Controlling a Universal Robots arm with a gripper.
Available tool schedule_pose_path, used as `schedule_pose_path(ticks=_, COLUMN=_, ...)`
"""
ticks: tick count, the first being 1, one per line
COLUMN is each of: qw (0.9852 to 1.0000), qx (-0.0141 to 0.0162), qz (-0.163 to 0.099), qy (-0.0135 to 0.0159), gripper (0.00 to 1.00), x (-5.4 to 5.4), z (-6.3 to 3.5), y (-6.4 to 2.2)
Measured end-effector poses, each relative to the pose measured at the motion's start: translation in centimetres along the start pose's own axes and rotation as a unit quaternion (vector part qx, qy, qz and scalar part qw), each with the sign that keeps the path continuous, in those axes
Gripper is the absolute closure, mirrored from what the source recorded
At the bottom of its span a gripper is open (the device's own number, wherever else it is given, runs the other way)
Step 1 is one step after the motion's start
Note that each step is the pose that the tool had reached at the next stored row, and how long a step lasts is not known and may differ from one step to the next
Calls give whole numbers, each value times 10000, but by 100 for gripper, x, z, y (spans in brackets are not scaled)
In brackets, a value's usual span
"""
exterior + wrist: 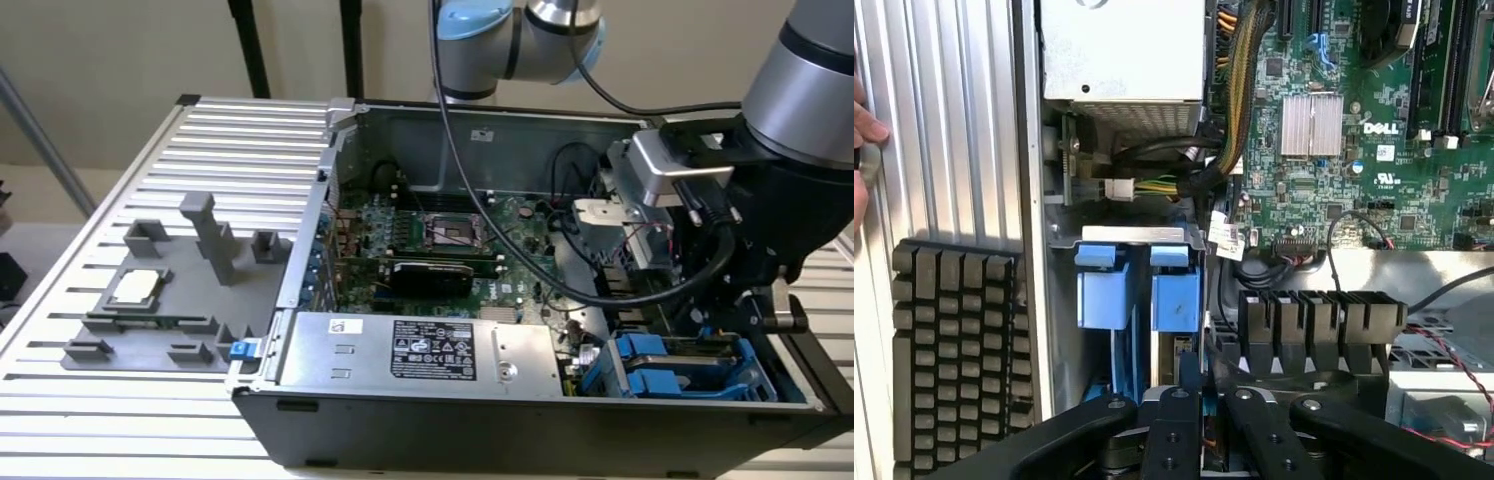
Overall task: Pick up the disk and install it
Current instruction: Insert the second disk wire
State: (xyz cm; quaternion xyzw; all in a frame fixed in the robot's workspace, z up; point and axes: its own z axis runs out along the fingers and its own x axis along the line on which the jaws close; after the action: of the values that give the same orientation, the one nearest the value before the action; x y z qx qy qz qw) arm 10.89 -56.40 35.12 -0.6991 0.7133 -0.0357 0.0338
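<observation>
1. The tool (pixel 1199 420) hangs low over the drive bay at the corner of the open computer case (pixel 400 125). Its black fingers (pixel 1172 425) are drawn close together, pinching the top edge of something thin and blue that looks like the disk's carrier; the contact itself is partly hidden, so I take it as a grip rather than see it plainly.
2. The disk (pixel 1189 300) stands on edge in the bay right under the tool, its blue frame beside a second blue carrier (pixel 1101 295). In the exterior view the blue carriers (pixel 667 365) sit below the arm's wrist.
3. Handling, as a judgement: a hard drive is stiff and dense, heavy for its bulk, and dislikes knocks. The plastic frame is lighter, a little springy and fairly smooth.
4. The best hold seems to be across the frame's thin top edge, centred, so the disk hangs straight and does not twist against the bay walls.
5. Beyond the tool lie the motherboard (pixel 1354 130) and a cable bundle (pixel 1224 110); the power supply (pixel 414 350) is just beside the bay.
6. A person's hand (pixel 862 130) rests on the ribbed desk (pixel 174 420).
</observation>
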Motion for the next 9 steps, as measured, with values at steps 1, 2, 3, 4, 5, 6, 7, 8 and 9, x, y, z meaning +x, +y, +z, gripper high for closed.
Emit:
schedule_pose_path(ticks=1, qw=10000, qx=-1, qz=1, qy=-12, gripper=84, x=10, z=5, y=-7)
schedule_pose_path(ticks=2, qw=10000, qx=-1, qz=2, qy=-20, gripper=84, x=19, z=10, y=-14)
schedule_pose_path(ticks=3, qw=10000, qx=-1, qz=2, qy=-25, gripper=84, x=29, z=14, y=-19)
schedule_pose_path(ticks=4, qw=10000, qx=-1, qz=2, qy=-26, gripper=84, x=37, z=16, y=-23)
schedule_pose_path(ticks=5, qw=10000, qx=-1, qz=4, qy=-30, gripper=84, x=40, z=23, y=-22)
schedule_pose_path(ticks=6, qw=10000, qx=-1, qz=4, qy=-30, gripper=84, x=42, z=27, y=-22)
schedule_pose_path(ticks=7, qw=10000, qx=-1, qz=4, qy=-28, gripper=84, x=44, z=30, y=-21)
schedule_pose_path(ticks=8, qw=10000, qx=-1, qz=4, qy=-30, gripper=84, x=46, z=34, y=-21)
schedule_pose_path(ticks=9, qw=10000, qx=-1, qz=3, qy=-31, gripper=84, x=47, z=36, y=-21)
